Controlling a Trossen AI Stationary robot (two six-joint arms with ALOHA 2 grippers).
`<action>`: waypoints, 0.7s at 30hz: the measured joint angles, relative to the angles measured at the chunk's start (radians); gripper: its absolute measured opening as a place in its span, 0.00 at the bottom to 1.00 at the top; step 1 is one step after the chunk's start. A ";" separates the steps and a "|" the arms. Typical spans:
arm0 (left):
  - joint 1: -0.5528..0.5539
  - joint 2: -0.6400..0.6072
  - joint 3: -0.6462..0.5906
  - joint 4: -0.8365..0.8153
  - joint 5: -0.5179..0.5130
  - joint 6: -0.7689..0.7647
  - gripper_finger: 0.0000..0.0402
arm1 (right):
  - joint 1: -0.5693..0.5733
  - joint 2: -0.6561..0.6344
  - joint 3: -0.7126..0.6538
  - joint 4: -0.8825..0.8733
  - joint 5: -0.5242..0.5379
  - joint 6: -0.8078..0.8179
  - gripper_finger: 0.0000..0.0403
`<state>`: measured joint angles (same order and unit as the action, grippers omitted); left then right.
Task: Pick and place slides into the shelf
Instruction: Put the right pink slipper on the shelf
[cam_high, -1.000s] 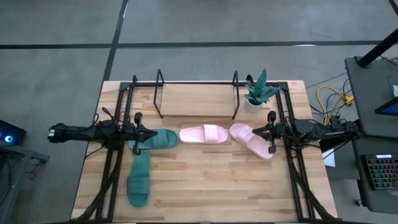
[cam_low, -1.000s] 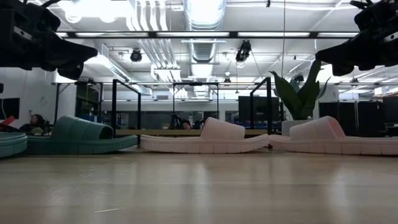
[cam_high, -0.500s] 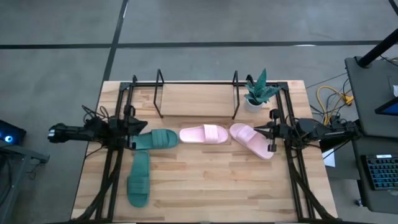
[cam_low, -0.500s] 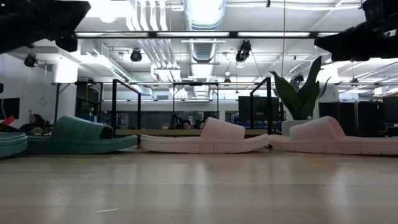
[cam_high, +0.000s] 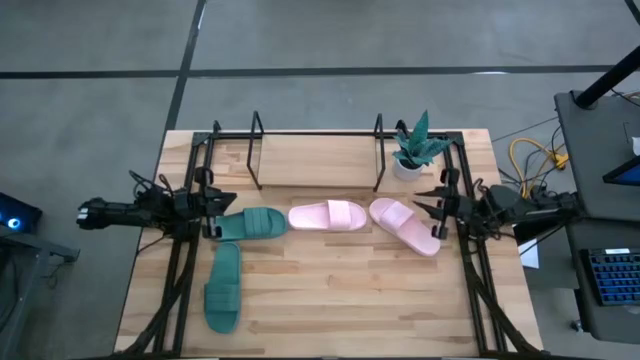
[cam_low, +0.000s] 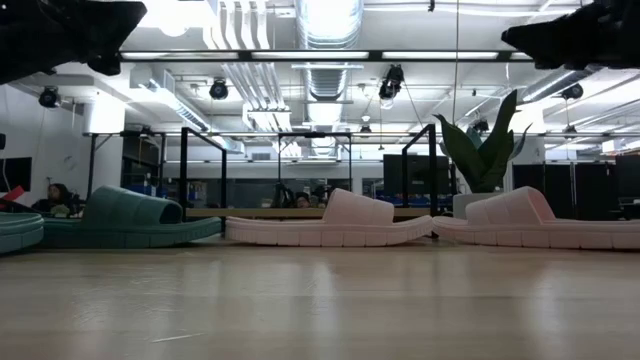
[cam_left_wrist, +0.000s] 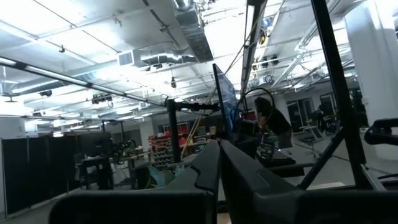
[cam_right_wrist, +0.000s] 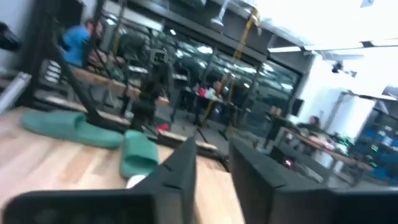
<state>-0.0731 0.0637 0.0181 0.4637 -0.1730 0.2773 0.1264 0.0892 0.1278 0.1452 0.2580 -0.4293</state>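
Two dark green slides (cam_high: 250, 223) (cam_high: 223, 287) and two pale pink slides (cam_high: 328, 215) (cam_high: 405, 225) lie sole-down on the wooden table. None is on the shelf (cam_high: 315, 150), a black rod rack that stands at the table's far edge. My left gripper (cam_high: 228, 202) hangs shut above the table, over the left end of the farther green slide; the left wrist view shows its fingertips (cam_left_wrist: 217, 171) together. My right gripper (cam_high: 420, 202) hangs open above the right pink slide's far end, with a gap between its fingers (cam_right_wrist: 180, 171). Both tilt a little upward.
A potted plant (cam_high: 415, 145) stands at the far right beside the shelf. Black arm frames (cam_high: 185, 260) (cam_high: 470, 270) run along both table sides. Bare wood (cam_high: 340, 290) lies between the slides and the near edge. A person shows in the room beyond the table.
Both grippers have risen a little and tipped their fingers upward, each rolling about its own axis; in the low view they have moved toward the picture's top. My right gripper's fingers have parted. The slides have stayed where they were.
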 joint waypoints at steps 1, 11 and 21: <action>0.000 0.004 0.000 -0.001 0.000 0.000 0.03 | 0.000 0.022 0.012 0.001 0.016 -0.014 0.28; 0.000 0.064 0.001 0.035 0.003 -0.007 0.36 | 0.000 0.245 0.199 -0.132 0.030 -0.010 0.53; 0.000 0.092 -0.002 0.056 0.003 -0.007 0.42 | 0.001 0.473 0.432 -0.459 0.031 0.175 0.53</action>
<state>-0.0731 0.1558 0.0158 0.5201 -0.1696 0.2702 0.1275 0.5624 0.5593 -0.3136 0.2886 -0.2541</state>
